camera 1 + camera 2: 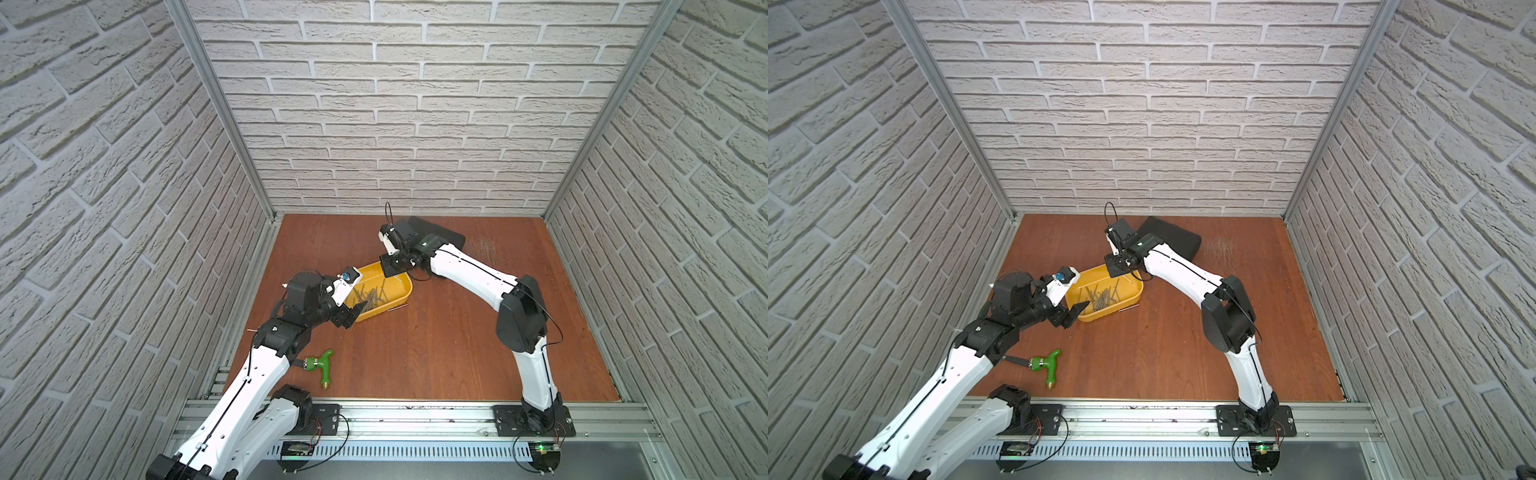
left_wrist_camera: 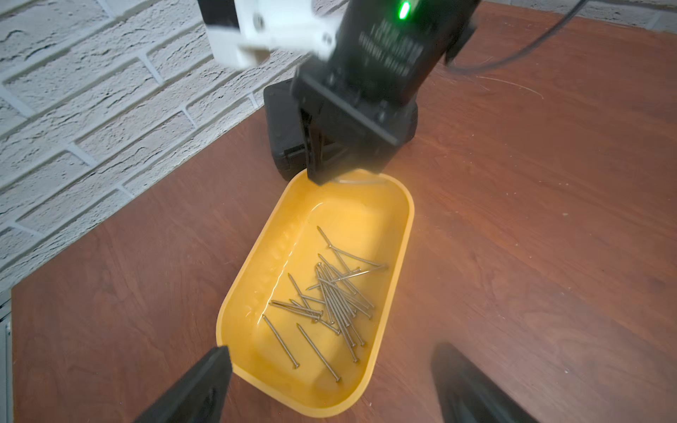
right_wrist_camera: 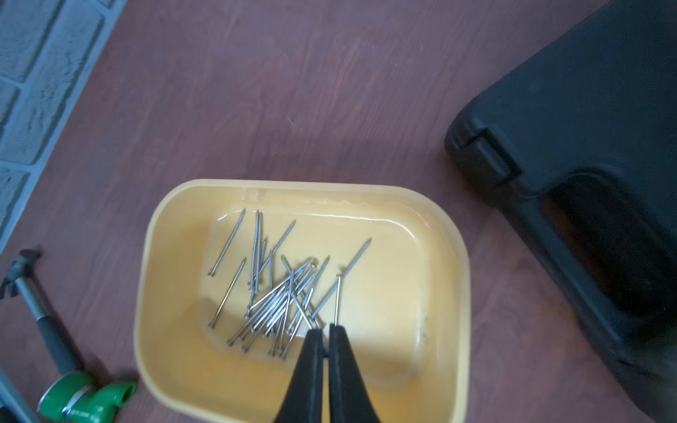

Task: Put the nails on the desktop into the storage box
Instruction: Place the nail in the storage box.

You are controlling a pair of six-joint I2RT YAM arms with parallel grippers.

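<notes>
Starting at the left, a green pipe piece (image 1: 320,365) lies on the brown worktop (image 1: 436,353) near the left arm. A bit further back, the left gripper (image 2: 331,353) has its two fingers spread wide, with nothing in them. It sits at the left end of the yellow storage box (image 1: 382,314). In its wrist view, that end of the box shows between the two fingers. Neither finger touches the rim.

Inside the box, the nails (image 2: 337,296) lie in a messy heap, crossing over each other. A few lie by themselves. One loose nail (image 1: 395,308) lies on the worktop just beside the near side of the box.

Over the far side of the box is the right gripper (image 3: 326,329), with its fingers pressed close together. A single nail (image 3: 337,300) sticks straight out from its tips, so it looks pinched there, above the heap. Behind this gripper, a black case (image 3: 586,110) rests on the worktop close to the box.
</notes>
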